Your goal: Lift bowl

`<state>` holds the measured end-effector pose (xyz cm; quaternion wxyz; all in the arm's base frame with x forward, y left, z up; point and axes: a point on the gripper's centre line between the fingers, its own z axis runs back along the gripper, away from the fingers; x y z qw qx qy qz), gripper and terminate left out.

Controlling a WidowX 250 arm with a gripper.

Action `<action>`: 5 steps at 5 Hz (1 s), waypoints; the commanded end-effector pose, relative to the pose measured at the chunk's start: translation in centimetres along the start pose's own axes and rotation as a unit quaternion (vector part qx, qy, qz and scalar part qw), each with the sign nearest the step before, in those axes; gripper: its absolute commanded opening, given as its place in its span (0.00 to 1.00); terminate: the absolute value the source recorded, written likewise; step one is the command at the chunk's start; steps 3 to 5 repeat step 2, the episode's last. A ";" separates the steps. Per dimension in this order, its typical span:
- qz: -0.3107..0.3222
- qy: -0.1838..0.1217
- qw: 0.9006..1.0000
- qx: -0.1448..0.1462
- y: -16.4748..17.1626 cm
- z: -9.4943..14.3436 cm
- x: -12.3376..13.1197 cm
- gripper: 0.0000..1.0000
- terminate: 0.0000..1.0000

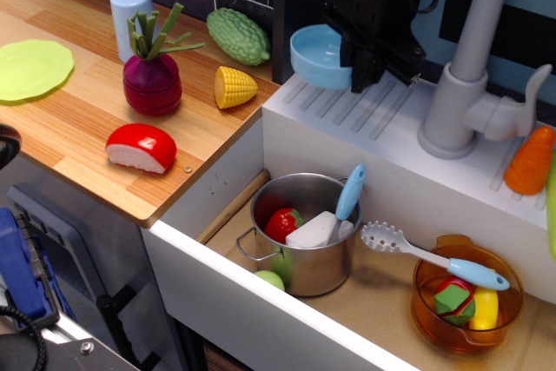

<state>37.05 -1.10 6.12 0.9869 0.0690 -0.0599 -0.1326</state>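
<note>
**Bowl held above the drainboard**

The black robot gripper (369,67) is clamped on the right rim of the small light-blue plastic bowl (318,56), which hangs clear above the white ridged sink ledge (365,123). Pinched at one edge only, the bowl could tilt or slip out. The fingertips and the bowl's right side are hidden behind the gripper.

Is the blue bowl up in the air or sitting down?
Up in the air. The blue bowl hangs above the ribbed white ledge, with the gripper on its rim.
</note>
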 end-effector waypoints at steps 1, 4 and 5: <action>-0.014 -0.059 0.998 0.032 1.1 5.5 2.0 0.00 0.00; -0.025 -0.067 0.997 0.034 1.0 6.4 2.3 0.00 1.00; -0.025 -0.067 0.997 0.034 1.0 6.4 2.3 0.00 1.00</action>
